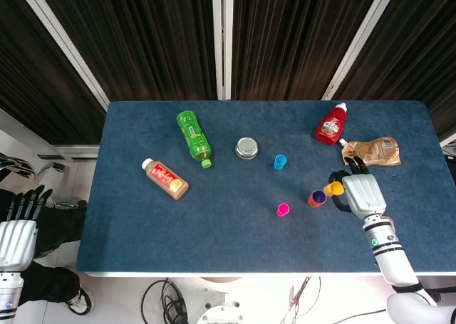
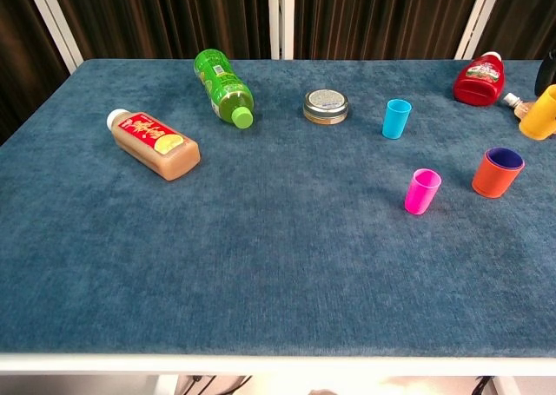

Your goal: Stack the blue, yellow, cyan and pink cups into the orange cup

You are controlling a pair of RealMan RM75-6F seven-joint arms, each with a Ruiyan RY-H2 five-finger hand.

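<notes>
The orange cup (image 1: 315, 198) (image 2: 497, 173) stands on the table's right half with a blue cup nested inside it. My right hand (image 1: 361, 194) holds the yellow cup (image 1: 333, 189) (image 2: 540, 113) in the air just right of and above the orange cup; in the chest view only the cup and a dark bit of the hand show at the right edge. The pink cup (image 1: 283, 210) (image 2: 421, 191) stands left of the orange cup. The cyan cup (image 1: 279, 162) (image 2: 396, 118) stands farther back. My left hand (image 1: 17, 231) hangs off the table's left side, fingers spread, holding nothing.
A green bottle (image 1: 194, 137) and a brown drink bottle (image 1: 166, 179) lie on the left half. A round tin (image 1: 246, 148) sits mid-table. A red ketchup bottle (image 1: 331, 125) and a crumpled brown pouch (image 1: 371, 152) lie at the back right.
</notes>
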